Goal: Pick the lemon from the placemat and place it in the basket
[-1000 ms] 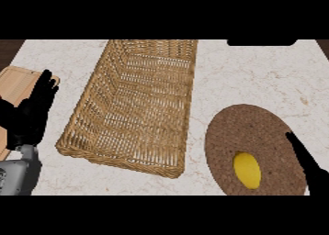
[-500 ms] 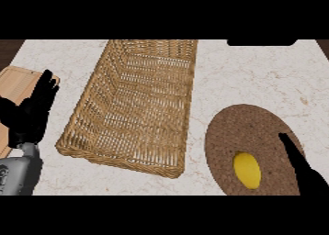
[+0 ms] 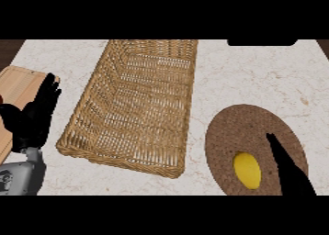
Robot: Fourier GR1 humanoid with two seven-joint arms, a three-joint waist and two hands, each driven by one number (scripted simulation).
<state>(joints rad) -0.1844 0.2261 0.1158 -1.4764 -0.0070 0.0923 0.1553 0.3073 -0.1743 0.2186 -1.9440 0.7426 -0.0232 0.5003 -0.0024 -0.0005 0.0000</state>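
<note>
One lemon (image 3: 247, 170), one basket (image 3: 137, 105), one placemat (image 3: 243, 128).

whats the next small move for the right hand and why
Probably shift the right hand a little left and curl its fingers round the yellow lemon. The lemon lies on the round brown placemat, just beside the straight fingers, not yet grasped; the woven wicker basket holds nothing.

On the desk (image 3: 262, 82) the basket (image 3: 137, 105) lies in the middle, a cutting board (image 3: 14, 92) at its left, the placemat (image 3: 245, 133) at its right with the lemon (image 3: 247, 170) on it.
</note>
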